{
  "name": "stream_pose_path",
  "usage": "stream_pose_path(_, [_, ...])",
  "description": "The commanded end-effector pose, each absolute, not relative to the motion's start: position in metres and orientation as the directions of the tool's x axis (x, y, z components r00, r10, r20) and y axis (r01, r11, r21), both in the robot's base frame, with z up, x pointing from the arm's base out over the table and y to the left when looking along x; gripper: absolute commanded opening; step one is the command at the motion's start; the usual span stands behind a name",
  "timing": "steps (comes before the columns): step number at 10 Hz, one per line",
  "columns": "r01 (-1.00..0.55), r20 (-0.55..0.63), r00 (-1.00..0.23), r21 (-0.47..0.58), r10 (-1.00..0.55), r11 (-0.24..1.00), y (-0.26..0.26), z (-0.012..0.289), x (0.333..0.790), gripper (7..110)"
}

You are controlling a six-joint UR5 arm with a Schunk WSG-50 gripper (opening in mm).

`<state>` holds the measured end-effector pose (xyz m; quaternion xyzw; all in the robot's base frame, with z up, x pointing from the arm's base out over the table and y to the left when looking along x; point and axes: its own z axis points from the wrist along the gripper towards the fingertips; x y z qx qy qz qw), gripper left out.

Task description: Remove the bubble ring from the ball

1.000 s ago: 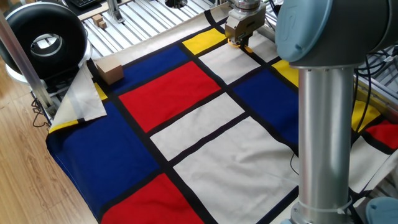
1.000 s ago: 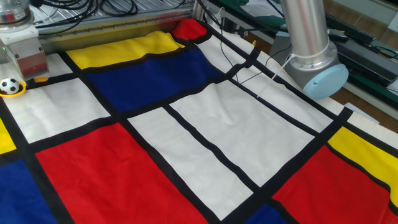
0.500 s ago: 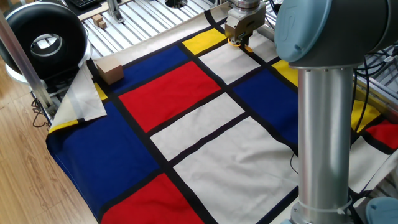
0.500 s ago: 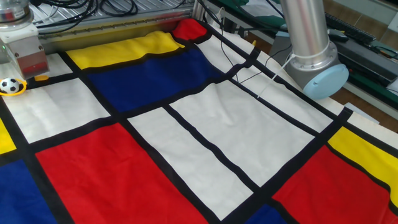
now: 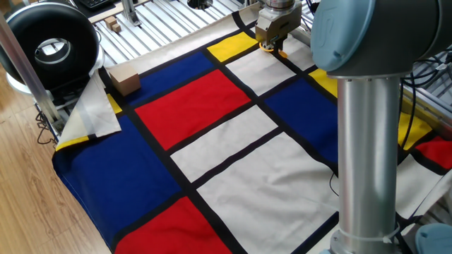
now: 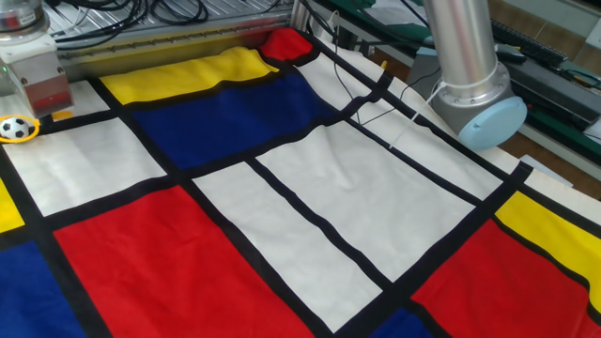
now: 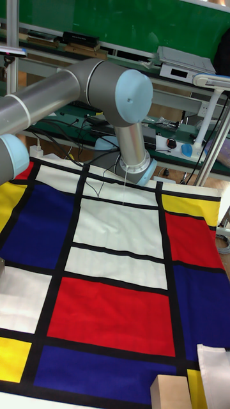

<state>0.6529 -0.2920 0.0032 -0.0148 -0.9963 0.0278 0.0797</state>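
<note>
The tiny black-and-white ball (image 6: 12, 127) sits at the far left edge of the checked cloth, with the yellow loop of the bubble ring (image 6: 24, 136) around it. The ring's short handle (image 6: 59, 115) runs right, under my gripper (image 6: 42, 105), which stands straight over it. In one fixed view the gripper (image 5: 272, 45) is at the cloth's far edge, with an orange bit of the ring (image 5: 275, 49) showing between its fingertips. The jaws appear shut on the handle. The ball is hidden in that view.
A cardboard block (image 5: 123, 80) and a folded white cloth (image 5: 95, 106) lie at the cloth's left corner, beside a black round device (image 5: 48, 44). The arm's grey column (image 5: 367, 141) stands in the foreground. Thin cables (image 6: 362, 99) trail near the arm's base (image 6: 470, 99).
The gripper has risen slightly. The ring's handle and the ball have shifted a little with it.
</note>
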Motion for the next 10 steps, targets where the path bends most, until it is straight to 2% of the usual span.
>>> stream_pose_path(1, [0.031, 0.162, -0.986, -0.059, 0.04, 0.998, -0.291, 0.008, 0.654, 7])
stream_pose_path(10, [0.043, 0.191, -0.98, -0.078, 0.057, 0.996, -0.291, 0.029, 0.651, 7])
